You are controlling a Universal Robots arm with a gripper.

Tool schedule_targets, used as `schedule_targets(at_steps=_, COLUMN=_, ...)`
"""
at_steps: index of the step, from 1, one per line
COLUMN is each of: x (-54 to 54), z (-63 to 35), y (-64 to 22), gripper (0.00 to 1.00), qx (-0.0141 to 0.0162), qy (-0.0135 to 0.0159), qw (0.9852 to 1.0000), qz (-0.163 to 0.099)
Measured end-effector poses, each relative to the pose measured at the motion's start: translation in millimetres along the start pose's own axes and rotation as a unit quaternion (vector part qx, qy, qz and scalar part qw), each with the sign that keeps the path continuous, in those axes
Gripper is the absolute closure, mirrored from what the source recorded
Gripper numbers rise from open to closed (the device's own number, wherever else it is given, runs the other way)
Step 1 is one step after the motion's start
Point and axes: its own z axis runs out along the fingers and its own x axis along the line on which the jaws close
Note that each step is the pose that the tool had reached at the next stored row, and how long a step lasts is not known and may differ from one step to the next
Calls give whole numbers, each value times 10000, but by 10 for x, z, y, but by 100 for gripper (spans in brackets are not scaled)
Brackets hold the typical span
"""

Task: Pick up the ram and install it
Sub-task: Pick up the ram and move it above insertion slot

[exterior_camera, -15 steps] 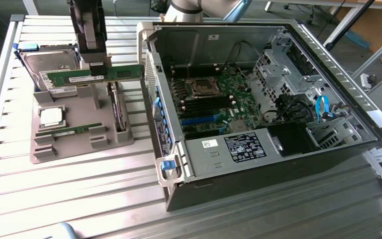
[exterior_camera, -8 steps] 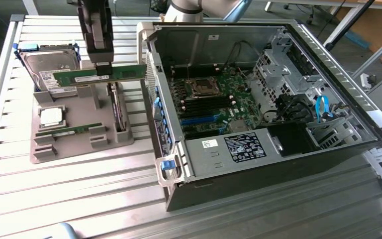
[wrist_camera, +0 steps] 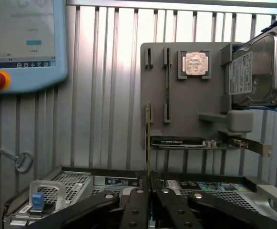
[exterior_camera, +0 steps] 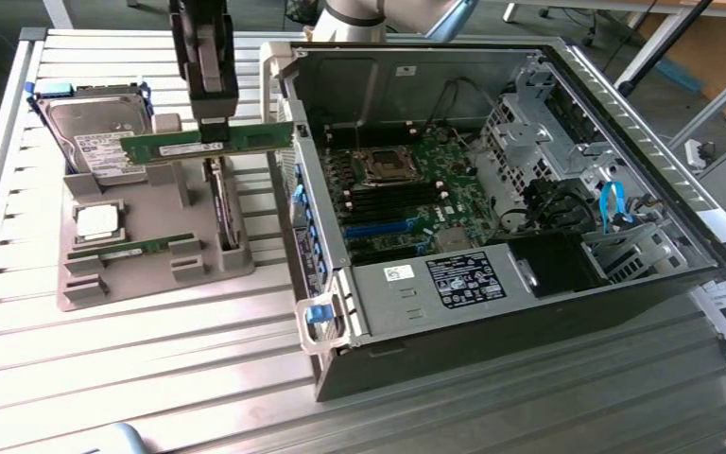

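My gripper [exterior_camera: 216, 126] is shut on the ram [exterior_camera: 256, 138], a long green stick held level in the air above the grey parts tray [exterior_camera: 136, 279], just beside the open computer case [exterior_camera: 337, 322]. In the wrist view the black fingers [wrist_camera: 137, 210] pinch the ram [wrist_camera: 148, 143] edge-on, so it appears as a thin strip. A second green stick [exterior_camera: 129, 248] lies in the tray's front slots. The motherboard [exterior_camera: 445, 175] lies inside the case with its dark memory slots [exterior_camera: 395, 199] below the processor socket.
The tray also carries a hard drive [exterior_camera: 92, 128], a square silver processor chip [exterior_camera: 95, 222] and a dark expansion card [wrist_camera: 179, 141]. A teach pendant [wrist_camera: 24, 43] and a key [wrist_camera: 16, 160] lie on the slatted table. The case's upright wall [exterior_camera: 290, 180] stands between tray and motherboard.
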Motion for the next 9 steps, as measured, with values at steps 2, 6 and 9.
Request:
schedule_targets(at_steps=2, x=1, z=0, y=-21, gripper=88, qx=0, qy=3, qw=10000, qz=0)
schedule_targets(at_steps=6, x=5, z=0, y=-78, gripper=88, qx=-1, qy=11, qw=10000, qz=0)
schedule_targets(at_steps=9, x=6, z=-1, y=-108, gripper=88, qx=-1, qy=16, qw=10000, qz=1)
